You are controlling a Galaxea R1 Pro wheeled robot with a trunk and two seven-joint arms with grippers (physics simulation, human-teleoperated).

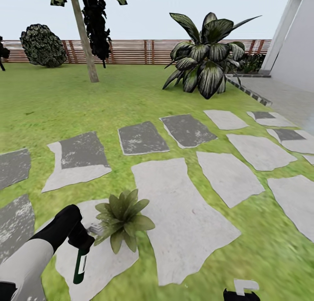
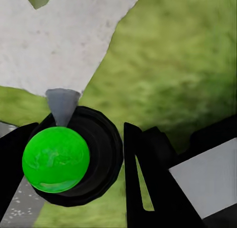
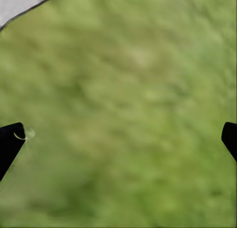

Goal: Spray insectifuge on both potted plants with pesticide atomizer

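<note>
My left gripper is shut on the pesticide atomizer at the lower left of the head view. The dark green bottle hangs below the fingers, and its grey nozzle points at a potted plant, almost touching the leaves. This plant is a small green rosette on a pale stepping stone; leaves hide its pot. In the left wrist view the atomizer shows a black round cap with a bright green spot between the black fingers. My right gripper is low at the bottom edge, open over grass.
Grey stepping stones cross the garden lawn. A huge dark white-streaked bush stands at the back right, a tree trunk at the back left, and a brown slatted fence behind. A white wall rises at the right.
</note>
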